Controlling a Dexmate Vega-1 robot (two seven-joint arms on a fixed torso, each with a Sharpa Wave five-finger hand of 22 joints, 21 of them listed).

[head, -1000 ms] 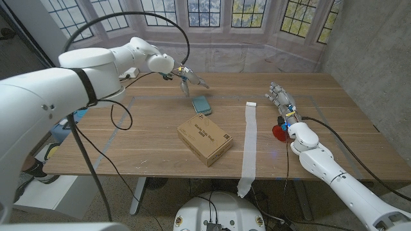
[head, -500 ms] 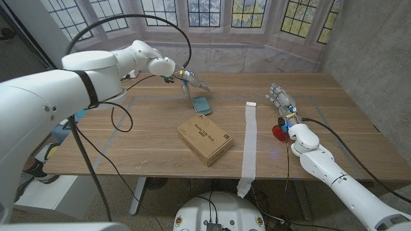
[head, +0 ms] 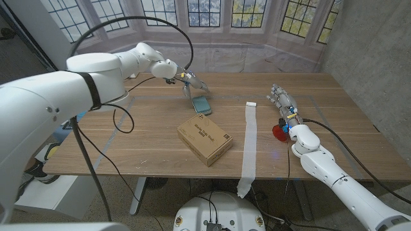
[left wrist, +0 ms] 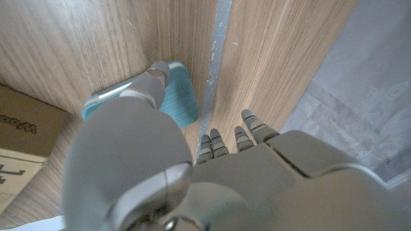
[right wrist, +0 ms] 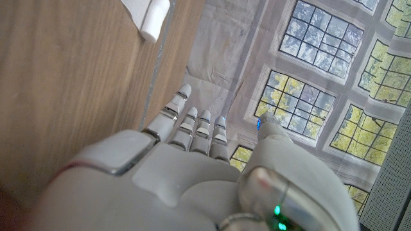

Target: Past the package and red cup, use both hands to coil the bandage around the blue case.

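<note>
Fingers of our left hand (head: 190, 82) reach down over the blue case (head: 201, 104), the thumb seemingly touching its smooth rounded shell, perhaps to pin it, though we cannot tell whether they grasp it. Our right hand (head: 283, 102) stands released, fingers apart, by the red cup (head: 279, 131), while the soft white bandage (head: 249, 142) lies unrolled between the cup and the cardboard package (head: 205, 138), beyond which the case sits.
</note>
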